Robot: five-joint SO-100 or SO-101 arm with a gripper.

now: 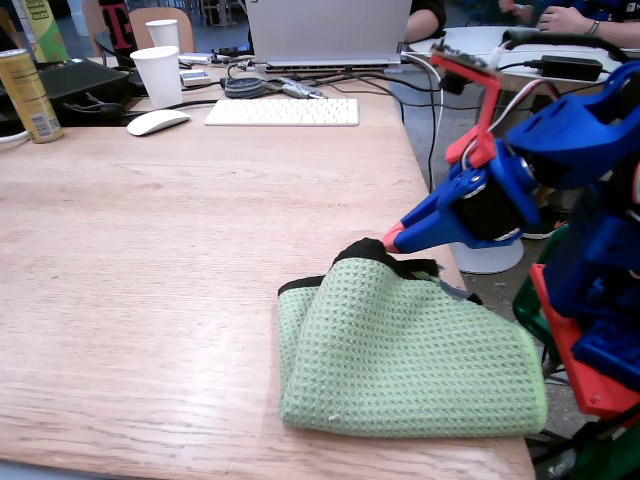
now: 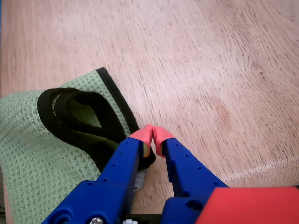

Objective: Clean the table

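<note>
A green waffle-weave cloth (image 1: 400,350) with a black hem lies bunched and folded at the near right corner of the light-brown wooden table (image 1: 150,250). My blue gripper with red tips (image 1: 391,239) hangs just at the cloth's raised black edge. In the wrist view the gripper (image 2: 152,134) is shut, its red tips touching each other with nothing seen between them. There the cloth (image 2: 28,140) lies to the left, its black hem running under the left finger, and bare table (image 2: 210,70) fills the rest of the view.
At the table's far end stand a white keyboard (image 1: 282,111), a white mouse (image 1: 157,122), a paper cup (image 1: 158,75), a yellow can (image 1: 27,95), a laptop (image 1: 328,30) and cables. The table's right edge runs beside my arm; a white round table (image 1: 480,45) is beyond it.
</note>
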